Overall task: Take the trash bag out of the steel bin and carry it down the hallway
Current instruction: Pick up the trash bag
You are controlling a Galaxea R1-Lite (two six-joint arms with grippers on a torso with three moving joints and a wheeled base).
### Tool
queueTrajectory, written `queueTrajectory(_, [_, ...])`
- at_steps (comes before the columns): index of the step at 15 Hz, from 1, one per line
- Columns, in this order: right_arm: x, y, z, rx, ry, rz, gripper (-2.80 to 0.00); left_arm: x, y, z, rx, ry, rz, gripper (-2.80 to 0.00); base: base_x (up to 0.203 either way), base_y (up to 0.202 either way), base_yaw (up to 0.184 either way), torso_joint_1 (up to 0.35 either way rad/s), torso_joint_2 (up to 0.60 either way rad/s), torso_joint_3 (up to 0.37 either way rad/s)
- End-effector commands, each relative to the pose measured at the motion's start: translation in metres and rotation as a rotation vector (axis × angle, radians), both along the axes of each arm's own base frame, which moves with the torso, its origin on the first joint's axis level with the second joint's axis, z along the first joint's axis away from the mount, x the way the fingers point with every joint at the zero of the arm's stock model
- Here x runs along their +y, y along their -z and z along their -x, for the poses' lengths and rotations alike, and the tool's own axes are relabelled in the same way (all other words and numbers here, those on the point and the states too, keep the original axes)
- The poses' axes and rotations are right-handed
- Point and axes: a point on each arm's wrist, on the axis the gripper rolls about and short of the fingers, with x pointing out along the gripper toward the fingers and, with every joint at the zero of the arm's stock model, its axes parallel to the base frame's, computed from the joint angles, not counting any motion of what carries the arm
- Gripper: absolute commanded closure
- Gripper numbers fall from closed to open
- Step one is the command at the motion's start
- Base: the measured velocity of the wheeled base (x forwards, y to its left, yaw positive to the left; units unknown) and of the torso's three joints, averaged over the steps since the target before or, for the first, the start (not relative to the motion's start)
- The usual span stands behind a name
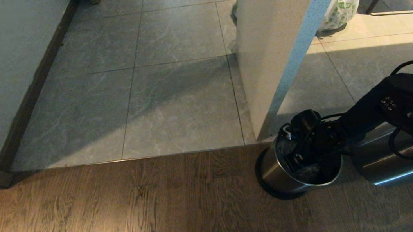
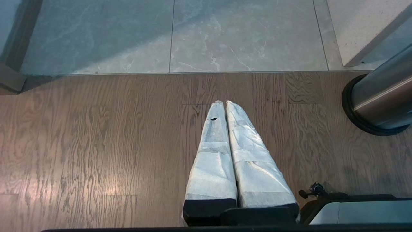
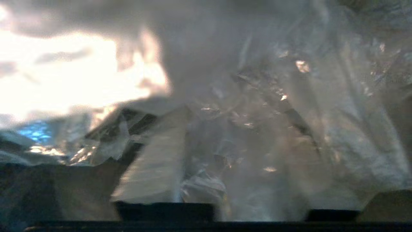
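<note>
Right claw [image 1: 294, 158] down inside the steel bin [image 1: 276, 170] at the near right, on wood floor [image 1: 124, 213] beside the pillar [image 1: 272, 44]; fingers [image 3: 154, 167] buried in trash bag [image 3: 257, 112], grip impossible to tell. Left claw [image 2: 225, 104] clenched, empty, over the wood floor.

Steel bin [image 1: 281, 173] stands on wood floor [image 1: 124, 216] at foot of white wall corner [image 1: 276, 44]. Right arm [image 1: 398, 108] reaches in from right, right end effector [image 1: 299, 156] down inside bin mouth among clear trash bag [image 1: 310, 174]. Tiled hallway [image 1: 170, 77] beyond. White shopping bag [image 1: 341, 7] lies far right.
</note>
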Motion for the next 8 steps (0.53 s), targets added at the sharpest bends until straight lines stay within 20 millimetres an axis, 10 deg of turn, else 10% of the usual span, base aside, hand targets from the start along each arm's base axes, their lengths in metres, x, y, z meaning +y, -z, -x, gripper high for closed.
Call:
queueTrajectory(1, [0.001,-0.001,0.001,0.002,-0.004,0.0,0.0,0.0,0.0,0.0,0.0,0.0,0.0,0.0,0.0,0.0,0.0,0.0,0.0,0.0])
queueTrajectory(8, [0.0,-0.032,0.011,-0.041,0.008,-0.018,0.0,0.0,0.0,0.0,0.0,0.0,-0.001,0.0,0.0,0.0,0.0,0.0,0.0,0.0])
